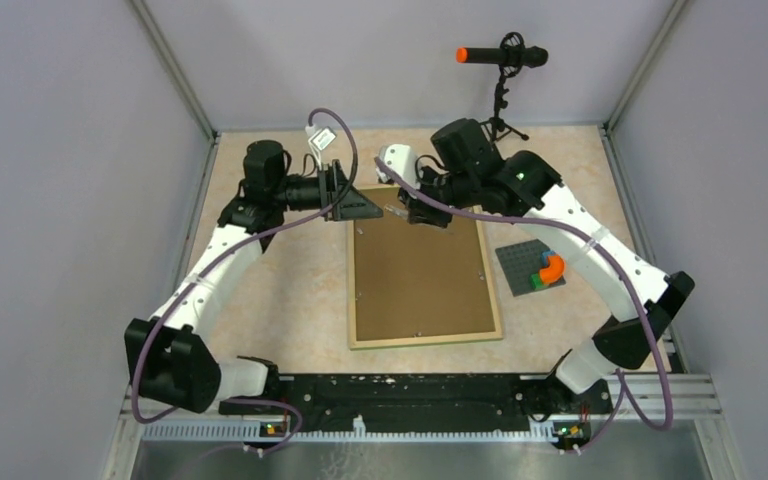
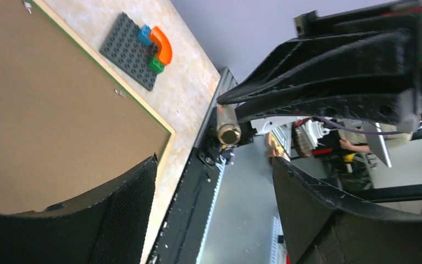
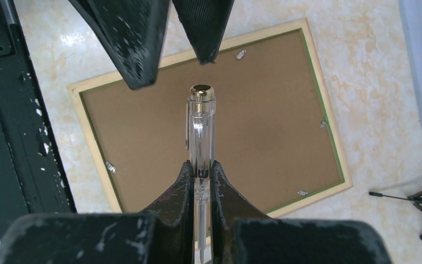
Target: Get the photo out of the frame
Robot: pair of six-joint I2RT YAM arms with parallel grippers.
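- Above the far end of the large, thin picture frame [image 1: 422, 285], which lies face down on the pale marbled counter [image 1: 280, 290] with its brown fibreboard back and light wood edge upward, the right gripper [image 3: 200, 168] is clenched on a clear plastic, screwdriver-like tool [image 3: 201, 126] with a brass-coloured cap.
- The left gripper [image 3: 173, 69] stands released. Its two black fingers are spread on either side of the line of that cap and touch nothing.
- This looks like a hand-over. If the right gripper lets go before the left has a firm hold, the tool would drop onto the fibreboard and might roll off it.
- A hold on the smooth cap alone would be shallow, so the tool could tilt or slip out.
- Nothing pins the picture frame. Levering at a clip could slide it across the counter or gouge the fibreboard.
- As for contents, the photo is not in view and is probably beneath the back, which sits in place.
- Small metal clips [image 3: 241, 54] sit along the inner edge. Whether they are turned aside is too small to tell.
- A dark grey studded baseplate [image 1: 516, 260] lies near the picture frame's right side, apart from it. It carries blue and green bricks [image 1: 538, 281] and an orange arch at one corner.
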